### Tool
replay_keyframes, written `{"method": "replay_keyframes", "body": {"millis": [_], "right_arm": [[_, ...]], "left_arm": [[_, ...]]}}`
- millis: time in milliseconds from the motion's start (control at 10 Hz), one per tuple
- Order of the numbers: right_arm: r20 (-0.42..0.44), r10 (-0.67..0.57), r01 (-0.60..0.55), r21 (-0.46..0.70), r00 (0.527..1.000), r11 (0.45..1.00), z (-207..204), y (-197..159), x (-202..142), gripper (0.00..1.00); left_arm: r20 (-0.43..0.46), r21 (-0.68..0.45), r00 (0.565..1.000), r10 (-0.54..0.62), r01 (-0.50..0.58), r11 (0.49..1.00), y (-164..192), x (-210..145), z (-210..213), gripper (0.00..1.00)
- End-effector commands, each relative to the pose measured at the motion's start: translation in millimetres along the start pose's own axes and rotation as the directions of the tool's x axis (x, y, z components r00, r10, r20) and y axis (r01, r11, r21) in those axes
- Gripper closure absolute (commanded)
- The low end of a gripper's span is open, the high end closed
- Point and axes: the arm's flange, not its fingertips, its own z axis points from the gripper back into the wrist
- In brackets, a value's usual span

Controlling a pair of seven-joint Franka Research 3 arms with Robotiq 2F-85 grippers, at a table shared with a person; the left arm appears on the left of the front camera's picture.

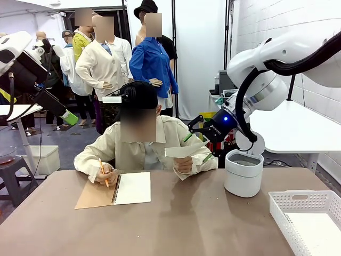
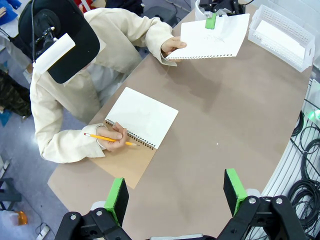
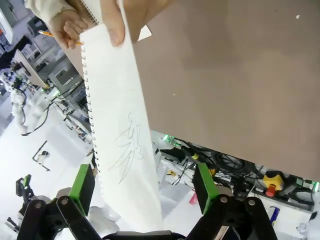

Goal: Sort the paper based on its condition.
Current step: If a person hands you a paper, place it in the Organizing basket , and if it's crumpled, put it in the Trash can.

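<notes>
Right gripper [image 3: 142,192] spread wide — the scribbled paper [image 3: 122,145], held by the person's hand [image 3: 125,17], hangs between its jaws; left gripper [image 2: 177,197] released too.

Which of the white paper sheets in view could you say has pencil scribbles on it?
The loose sheet held out by the person's hand, between the right tool's open pads. The notebook's open page looks blank.

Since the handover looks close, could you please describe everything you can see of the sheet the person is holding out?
The sheet is thin white paper, flat and uncrumpled, with a torn spiral-punched edge and a faint pencil scribble. The person's hand pinches one end, holding it above the table toward the right gripper, whose open jaws stand either side of its free end, not yet closed on it.
</notes>
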Motion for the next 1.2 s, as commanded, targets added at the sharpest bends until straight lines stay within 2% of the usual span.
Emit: {"method": "replay_keyframes", "body": {"millis": [0, 400, 500, 900, 1000, 1100], "right_arm": [[-0.035, 0.001, 0.001, 0.061, 0.999, 0.998, 0.4, -6.2, 4.3, 0.0], [-0.04, 0.0, 0.003, 0.087, 0.999, 0.996, -5.1, -12.4, 13.0, 0.0], [-0.035, 0.048, -0.044, 0.099, 0.998, 0.994, -4.0, -14.1, 12.4, 0.16], [-0.039, 0.051, -0.047, 0.105, 0.998, 0.993, -0.6, -15.4, 12.1, 0.94], [-0.041, 0.055, -0.05, 0.106, 0.998, 0.993, -0.6, -14.9, 11.9, 1.0], [-0.043, 0.058, -0.053, 0.108, 0.997, 0.993, -0.6, -14.6, 11.4, 1.0]], "left_arm": [[0.002, -0.002, 1.0, 0.001, -0.001, 1.0, 0.6, -0.5, 0.7, 0.0], [0.002, -0.002, 1.0, 0.001, -0.001, 1.0, 0.6, -0.5, 0.7, 0.0], [0.002, -0.002, 1.0, 0.001, -0.001, 1.0, 0.6, -0.5, 0.7, 0.0], [0.002, -0.002, 1.0, 0.001, -0.001, 1.0, 0.6, -0.5, 0.7, 0.0], [0.002, -0.002, 1.0, 0.001, -0.001, 1.0, 0.6, -0.5, 0.7, 0.0], [0.002, -0.002, 1.0, 0.001, -0.001, 1.0, 0.6, -0.5, 0.7, 0.0]]}}
